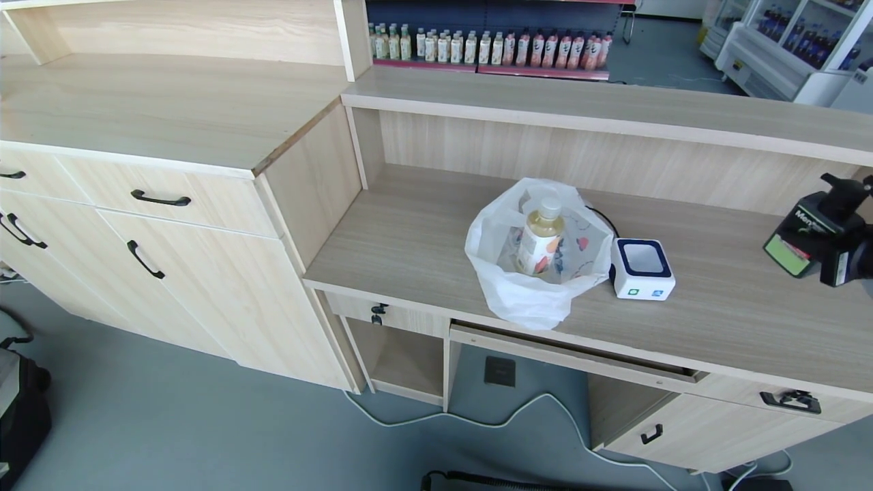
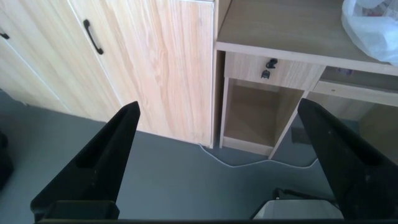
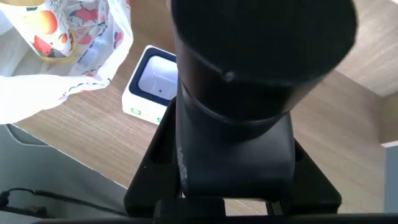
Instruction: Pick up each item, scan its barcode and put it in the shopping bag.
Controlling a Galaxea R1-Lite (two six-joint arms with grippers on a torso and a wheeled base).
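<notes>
Shopping bag, thin crinkled white plastic, sits open on the pale wood-grain table, well off to the right hand's left. A clear drink bottle with a white cap and fruit-printed label stands upright inside it. Between bag and right hand lies the scanner, a white box with rounded corners and a dark-framed window, just beside the bag. The right hand is clamped around a black cylindrical container with a green label patch, held above the table. The left hand is held high over the smooth grey floor, its flat black fingers spread wide and holding nothing.
</notes>
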